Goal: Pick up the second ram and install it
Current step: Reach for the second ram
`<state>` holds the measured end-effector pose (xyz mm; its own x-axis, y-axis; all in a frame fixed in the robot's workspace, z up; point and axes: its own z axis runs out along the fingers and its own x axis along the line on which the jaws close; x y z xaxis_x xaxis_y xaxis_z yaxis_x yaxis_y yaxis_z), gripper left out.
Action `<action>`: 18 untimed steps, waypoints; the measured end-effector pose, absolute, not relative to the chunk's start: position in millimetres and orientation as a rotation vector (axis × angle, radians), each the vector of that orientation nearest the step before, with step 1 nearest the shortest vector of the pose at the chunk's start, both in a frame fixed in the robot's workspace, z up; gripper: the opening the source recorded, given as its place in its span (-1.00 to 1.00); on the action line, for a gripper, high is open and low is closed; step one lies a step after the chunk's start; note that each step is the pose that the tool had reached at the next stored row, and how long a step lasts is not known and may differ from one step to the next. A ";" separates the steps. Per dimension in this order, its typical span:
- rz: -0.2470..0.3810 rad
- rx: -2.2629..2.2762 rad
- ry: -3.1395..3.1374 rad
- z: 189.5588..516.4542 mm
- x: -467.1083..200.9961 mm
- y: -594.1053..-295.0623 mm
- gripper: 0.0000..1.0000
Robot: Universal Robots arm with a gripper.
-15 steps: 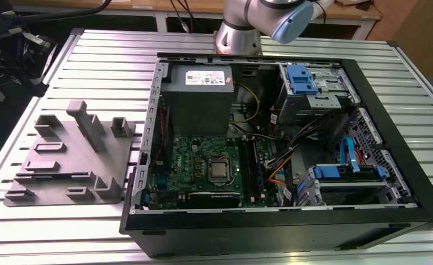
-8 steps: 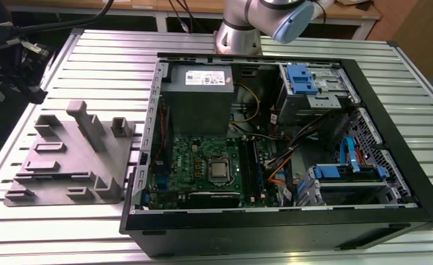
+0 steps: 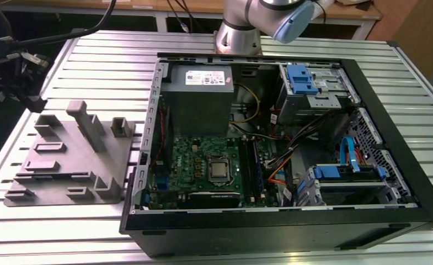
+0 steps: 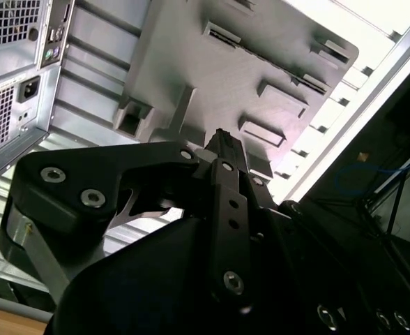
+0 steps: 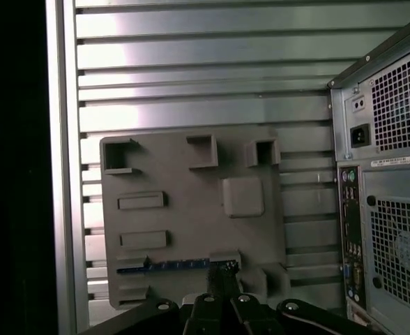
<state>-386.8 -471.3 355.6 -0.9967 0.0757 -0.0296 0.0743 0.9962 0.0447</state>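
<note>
1. Gripper (image 5: pixel 222 274) hangs above the grey plate (image 5: pixel 191 209). Its fingers look drawn together, with nothing held between them.
2. The ram (image 5: pixel 170 265) sits in a slot of the plate, below the gripper and apart from it.
3. The open computer case (image 3: pixel 290 221) stands off to the gripper's side.
4. Judgement: early stage. The ram is not yet picked up, so both grasping and installing are left.
</note>
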 end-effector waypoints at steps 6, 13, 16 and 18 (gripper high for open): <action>0.068 0.117 3.107 350.5 -388.0 -479.0 -0.86; 0.068 0.117 3.107 348.1 -388.7 -483.5 -0.86; 0.068 0.117 3.107 347.9 -388.7 -483.6 -0.86; 0.073 0.117 3.107 346.5 -388.8 -484.6 -0.86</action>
